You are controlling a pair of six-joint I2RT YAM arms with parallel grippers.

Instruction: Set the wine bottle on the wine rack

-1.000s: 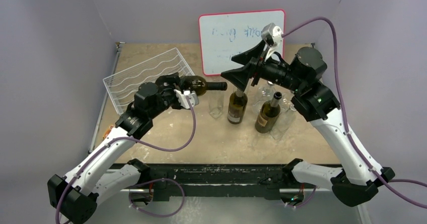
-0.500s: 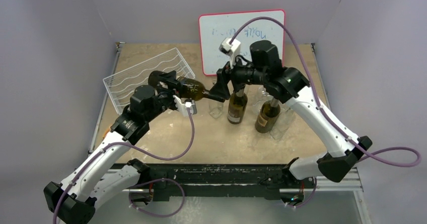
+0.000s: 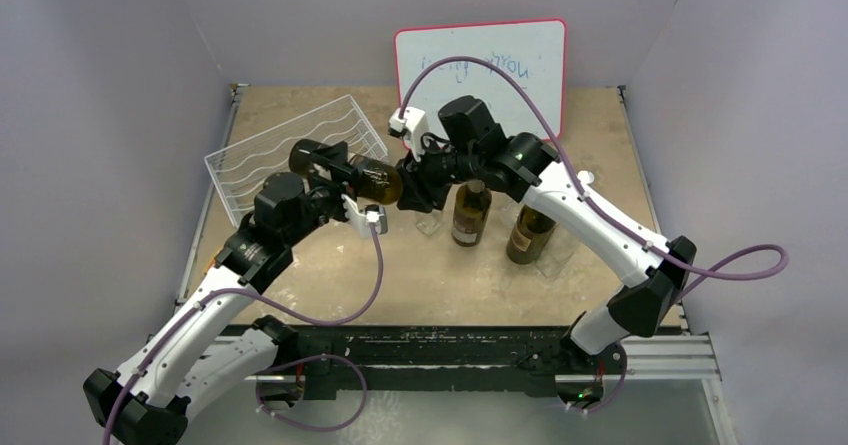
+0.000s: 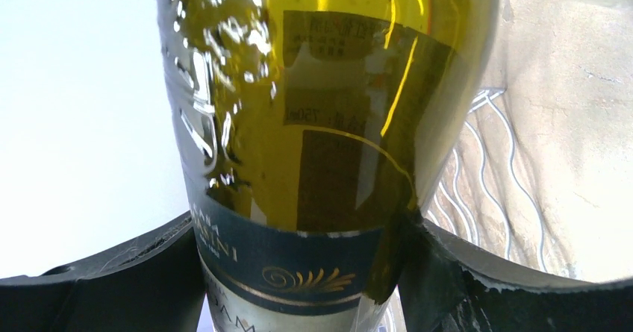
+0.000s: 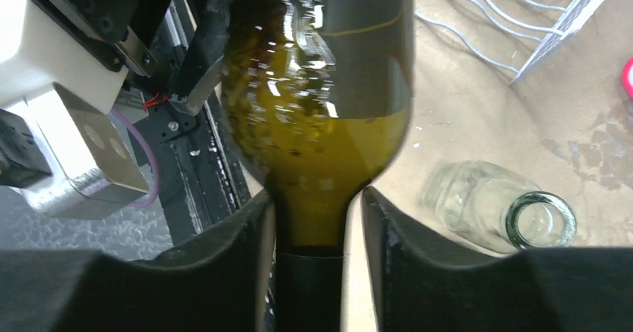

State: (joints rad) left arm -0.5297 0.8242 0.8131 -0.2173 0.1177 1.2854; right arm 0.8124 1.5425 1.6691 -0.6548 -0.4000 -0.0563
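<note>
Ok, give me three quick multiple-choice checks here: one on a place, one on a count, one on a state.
1. Where on the table is the wine rack?
A. far left
B. far right
C. near middle

2. How many dark wine bottles stand upright?
A. one
B. two
C. four

3. The wine bottle nearest the rack is:
A. standing on the table
B. lying in the rack
C. clamped by its body in the left tool, off the table

Answers:
1. A: the white wire tiers sit in the far left corner.
2. B: two stand side by side right of centre.
3. C: the left tool's fingers pinch its body in the air.
</note>
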